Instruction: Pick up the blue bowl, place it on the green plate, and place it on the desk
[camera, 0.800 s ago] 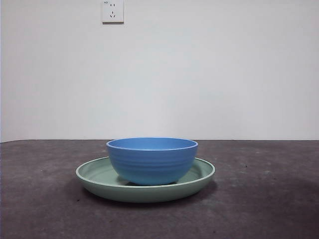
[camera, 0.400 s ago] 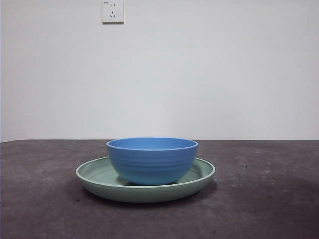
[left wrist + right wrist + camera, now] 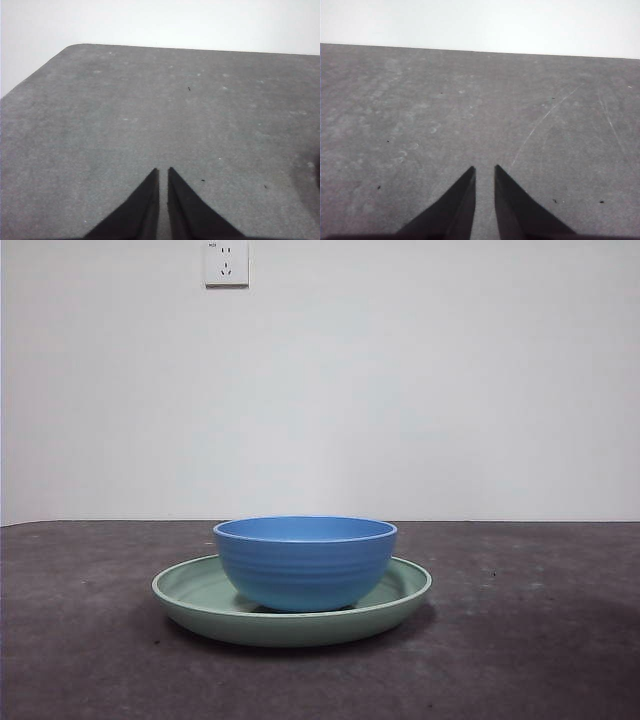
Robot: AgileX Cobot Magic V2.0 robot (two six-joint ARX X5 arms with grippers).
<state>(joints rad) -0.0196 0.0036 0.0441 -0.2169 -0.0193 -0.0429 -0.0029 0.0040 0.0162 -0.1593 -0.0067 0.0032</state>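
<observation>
In the front view the blue bowl (image 3: 305,562) stands upright in the middle of the green plate (image 3: 190,590), which lies flat on the desk (image 3: 540,640). Neither arm shows in the front view. In the left wrist view my left gripper (image 3: 163,171) hangs over bare desk (image 3: 150,110) with its jaws nearly together and nothing between them. In the right wrist view my right gripper (image 3: 485,169) is the same, shut and empty over bare desk (image 3: 470,110). Neither wrist view shows the bowl or the plate.
A white wall stands behind the desk, with a socket (image 3: 227,262) high on it. The left wrist view shows a rounded corner of the desk (image 3: 75,47).
</observation>
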